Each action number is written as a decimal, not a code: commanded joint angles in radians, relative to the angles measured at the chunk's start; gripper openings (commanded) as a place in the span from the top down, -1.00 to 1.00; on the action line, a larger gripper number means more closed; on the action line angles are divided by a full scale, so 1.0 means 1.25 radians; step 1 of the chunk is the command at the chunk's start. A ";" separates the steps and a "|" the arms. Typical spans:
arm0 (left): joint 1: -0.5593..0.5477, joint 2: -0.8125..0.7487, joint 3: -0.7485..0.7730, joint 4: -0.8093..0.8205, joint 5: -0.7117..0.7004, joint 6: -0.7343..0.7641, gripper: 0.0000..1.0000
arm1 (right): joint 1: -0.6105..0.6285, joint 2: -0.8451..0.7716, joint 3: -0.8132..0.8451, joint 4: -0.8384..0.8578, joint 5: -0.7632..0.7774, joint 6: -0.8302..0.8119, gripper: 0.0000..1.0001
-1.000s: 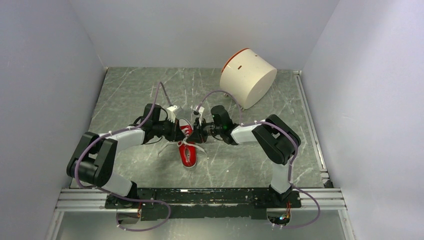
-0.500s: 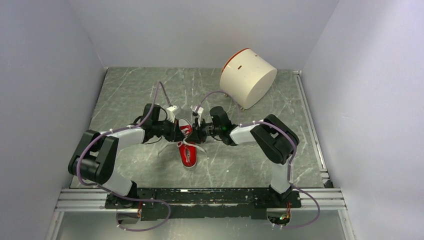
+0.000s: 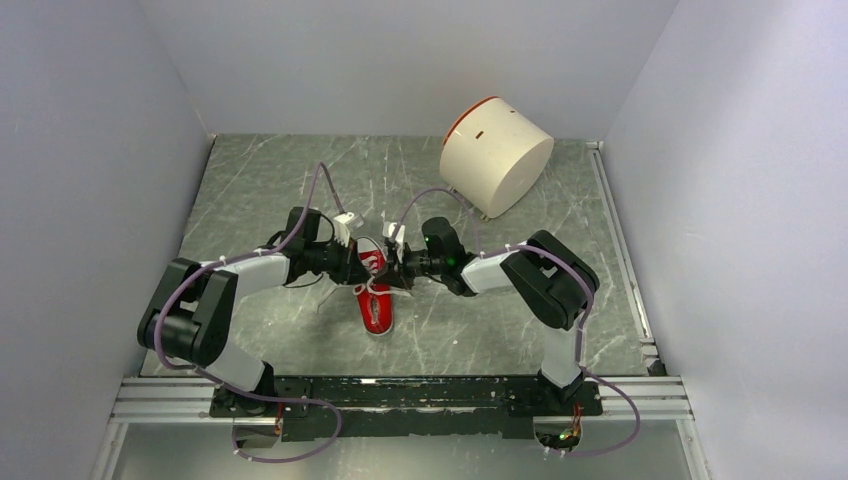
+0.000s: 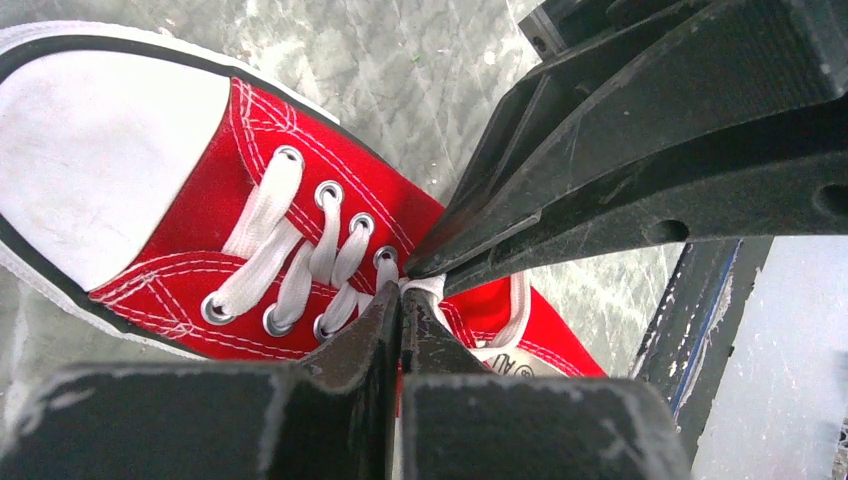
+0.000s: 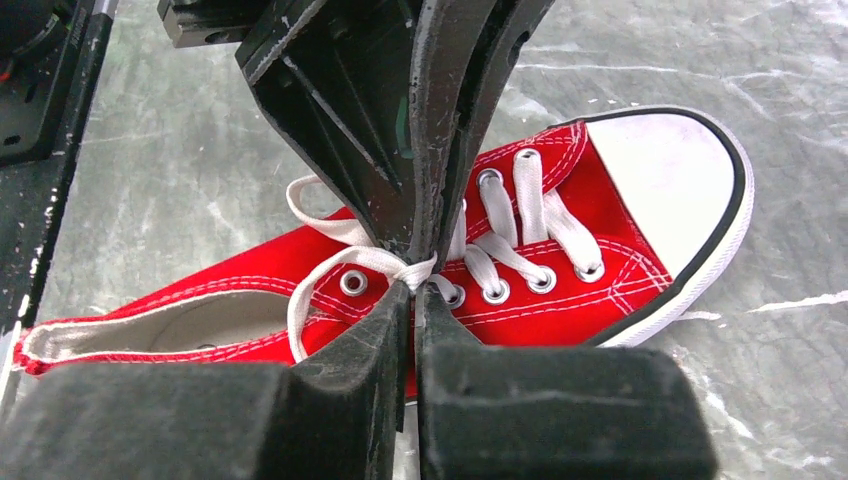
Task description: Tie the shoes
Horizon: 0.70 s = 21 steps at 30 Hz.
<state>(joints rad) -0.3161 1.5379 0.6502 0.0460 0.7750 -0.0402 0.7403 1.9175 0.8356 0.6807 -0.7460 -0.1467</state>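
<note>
Both arms met tip to tip at frame centre above the red sneaker; left gripper and right gripper each pinched its white laces.

Both arms reach forward and bend inward at the elbows, so the wrists face each other over the middle. The left gripper points in from the left, its fingers pressed together. The right gripper points in from the right, its fingers closed to a thin seam. Their tips meet nose to nose.
</note>
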 commanded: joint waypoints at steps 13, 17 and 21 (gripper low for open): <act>0.001 -0.002 0.039 -0.072 0.011 0.049 0.90 | 0.014 -0.106 0.001 -0.147 0.140 -0.003 1.00; 0.001 0.009 0.037 -0.058 0.014 0.042 0.90 | 0.041 -0.139 0.025 -0.255 0.192 0.014 1.00; 0.001 0.034 0.045 -0.057 0.002 0.037 0.90 | 0.077 -0.163 0.049 -0.328 0.226 0.036 1.00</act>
<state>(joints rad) -0.3187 1.5478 0.6884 -0.0029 0.8104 -0.0185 0.8032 1.7676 0.8547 0.3935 -0.5247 -0.1390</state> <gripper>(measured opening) 0.056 0.010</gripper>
